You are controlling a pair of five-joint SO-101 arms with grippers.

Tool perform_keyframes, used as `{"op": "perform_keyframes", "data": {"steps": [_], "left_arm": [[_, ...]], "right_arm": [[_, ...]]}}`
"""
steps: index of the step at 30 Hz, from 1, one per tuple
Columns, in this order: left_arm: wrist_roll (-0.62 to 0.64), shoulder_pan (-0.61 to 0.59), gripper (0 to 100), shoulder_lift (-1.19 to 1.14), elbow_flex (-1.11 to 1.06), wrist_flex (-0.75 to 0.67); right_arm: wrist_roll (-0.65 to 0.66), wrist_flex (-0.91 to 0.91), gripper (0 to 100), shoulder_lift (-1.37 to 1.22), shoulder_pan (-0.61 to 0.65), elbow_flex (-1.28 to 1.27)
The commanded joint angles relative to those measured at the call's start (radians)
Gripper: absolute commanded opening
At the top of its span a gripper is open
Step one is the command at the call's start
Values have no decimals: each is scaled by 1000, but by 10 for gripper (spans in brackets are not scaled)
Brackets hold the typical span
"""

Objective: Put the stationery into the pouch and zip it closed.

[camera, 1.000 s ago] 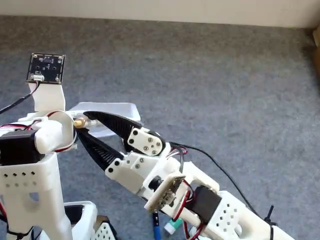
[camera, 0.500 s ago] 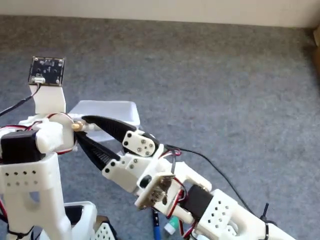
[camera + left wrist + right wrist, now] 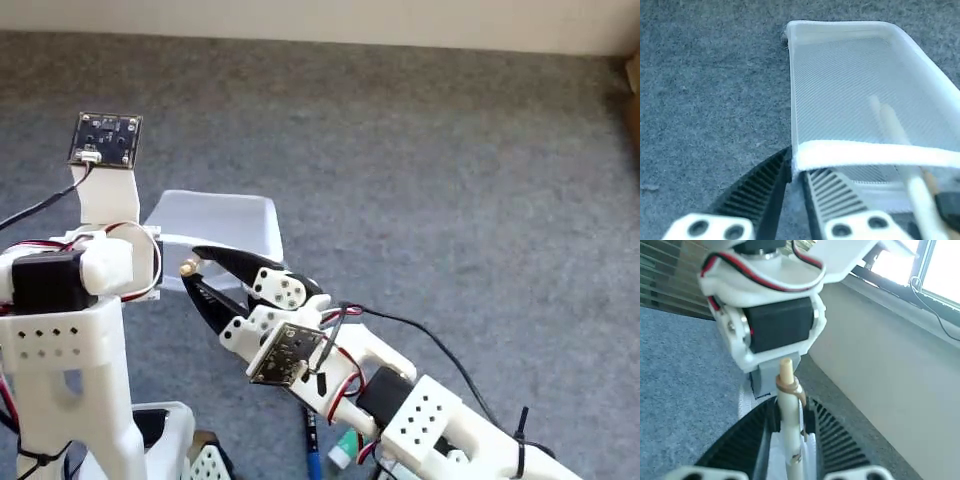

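Left side first. The left gripper is pinched tight on the white zip band of the translucent white mesh pouch. It has the band at one corner of the mouth and holds that edge up off the grey carpeted table top. In the high view the pouch sits at about 9 o'clock from the middle.

The pouch looks super floppy to me, basically no weight, and the mesh will sag or fold if pushed. The stitched band is the only stiff-ish bit, so that's the place to hold. There's a small dark nub at the far corner of the band that might be the zip pull, but I can't really tell.

Just at 6 o'clock of the pouch, the right gripper is closed narrow around a pale stick-like bundle with a tan band wrapped near one end, that end pointing up. From the left wrist view the shaft seems to run in through the mouth and shows through the mesh. The bundle is light, stiff and smooth, so I'd guess it can swivel in the jaws. A grip on the shaft behind the tan band seems fine.

Further right, at 6 o'clock of the high view under the right arm, lie a blue pen and something teal-capped.
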State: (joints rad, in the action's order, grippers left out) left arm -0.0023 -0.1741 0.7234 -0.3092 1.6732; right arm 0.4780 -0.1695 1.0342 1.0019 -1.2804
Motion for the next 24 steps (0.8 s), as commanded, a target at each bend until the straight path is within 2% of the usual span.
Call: {"op": "perform_keyframes", "data": {"steps": [1,6,10,12,16,24], "left_arm": [[6,8,7,-16,5,-17],[6,8,7,-16,1,-18],[5,8,7,-16,-1,-18],[5,8,7,-16,-1,-17],[5,8,7,-16,-2,-14],[5,8,7,-16,-4,-14]], "right_arm": [[8,-16,6,35,-18,-2],[8,5,9,105,-36,-30],[5,76,91,151,-38,-30],[-46,116,127,173,-39,-30],[-161,219,132,203,-39,-28],[-166,237,132,226,-39,-28]]}}
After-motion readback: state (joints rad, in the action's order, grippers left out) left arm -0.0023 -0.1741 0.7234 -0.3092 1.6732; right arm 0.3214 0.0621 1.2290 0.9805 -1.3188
